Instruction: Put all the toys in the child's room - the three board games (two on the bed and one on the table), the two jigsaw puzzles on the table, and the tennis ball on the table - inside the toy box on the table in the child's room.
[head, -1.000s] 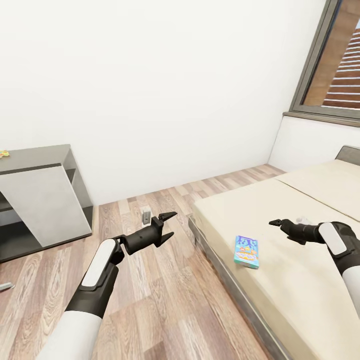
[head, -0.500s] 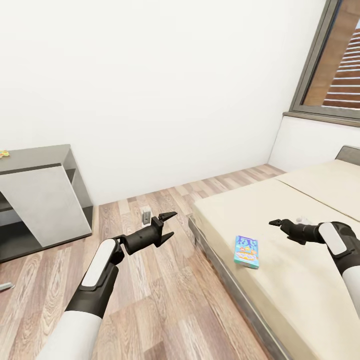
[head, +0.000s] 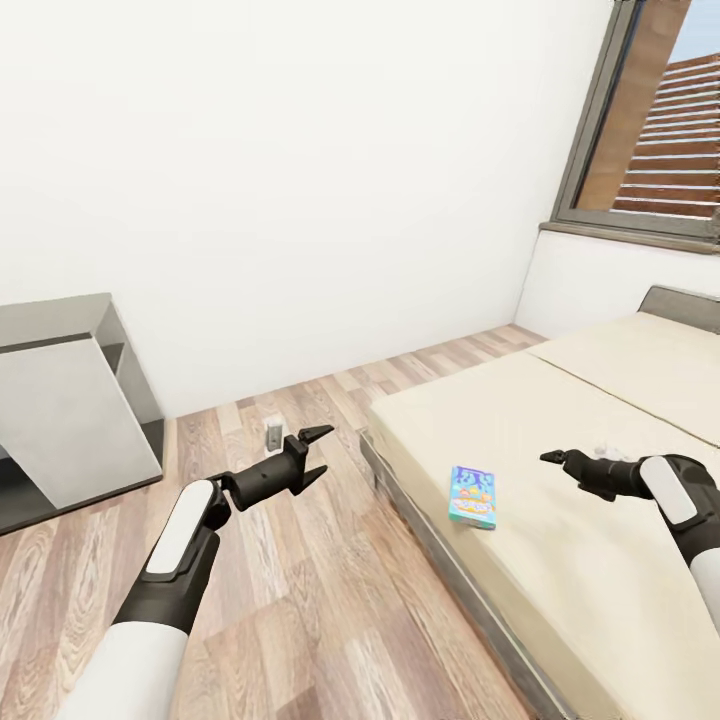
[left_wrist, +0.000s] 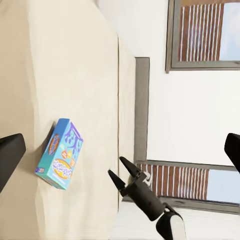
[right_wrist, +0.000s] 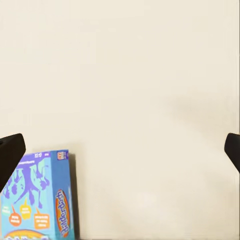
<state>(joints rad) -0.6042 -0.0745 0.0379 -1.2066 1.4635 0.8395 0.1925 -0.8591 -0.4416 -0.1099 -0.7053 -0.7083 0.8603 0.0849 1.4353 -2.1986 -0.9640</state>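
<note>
1. Against the picture from half a second back, the whole head view has slid: the window has moved further into view, the grey shelf unit (head: 70, 400) has shifted toward the left edge, and the bed (head: 600, 560) fills more of the right side. That is the camera turning toward the bed — the things themselves lie as they did.

2. For the task this reads as the approach to a first pick. The blue-purple board game (head: 472, 497) lies flat on the mattress near the bed's floor-side edge, untouched.

3. The left tool (head: 313, 452) hangs over the wood floor with its fingers spread and nothing between them. The right tool (head: 556, 458) hovers over the mattress, well apart from the game; its fingers stand apart in the left wrist view, and it holds nothing.

4. Room to move: bare mattress all round the box and open floor beside the bed. The grey bed frame runs just beside the game, so a reach from the floor side must clear that edge.
</note>
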